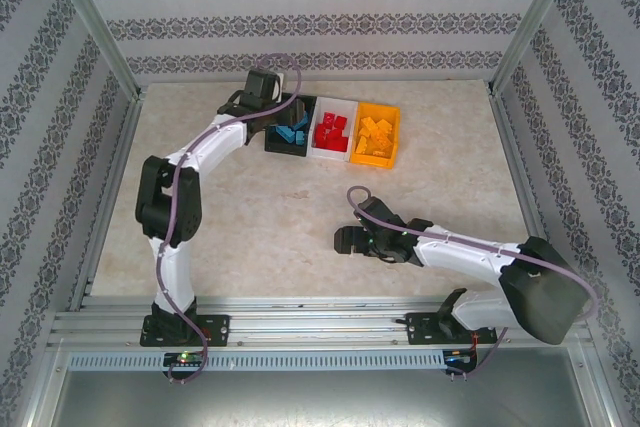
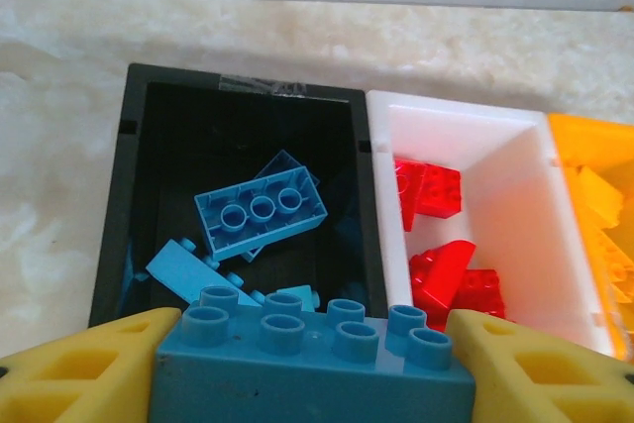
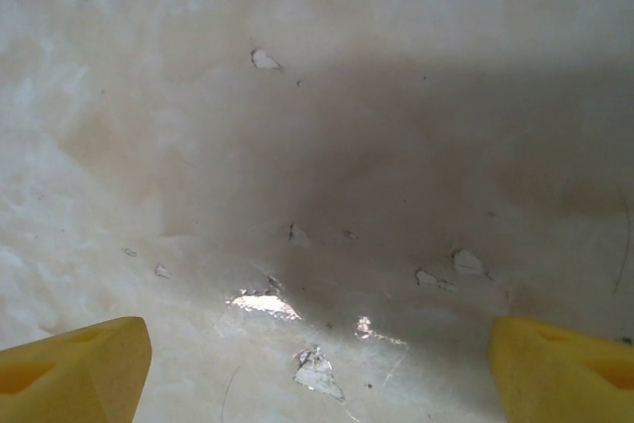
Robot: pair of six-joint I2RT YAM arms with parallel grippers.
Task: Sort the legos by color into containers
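Hanging over the black bin (image 2: pixel 114 235), the left gripper (image 2: pixel 315 359) is squeezing a blue brick (image 2: pixel 297 388). The right gripper (image 3: pixel 317 364) is hovering wide open over the table (image 3: pixel 297 96), well apart from that bin.

On my left wrist feed, the bottom edge cuts off the blue brick (image 2: pixel 312 364) and the 2 yellow fingers (image 2: pixel 79 373) clamping it; the right edge slices the orange bin (image 2: pixel 586 144). The brick hides the near wall of the black bin (image 2: pixel 121 205). Overhead, my left gripper (image 1: pixel 278 112) covers that bin's far corner, and the orange legos (image 1: pixel 375 137) are too small to count.
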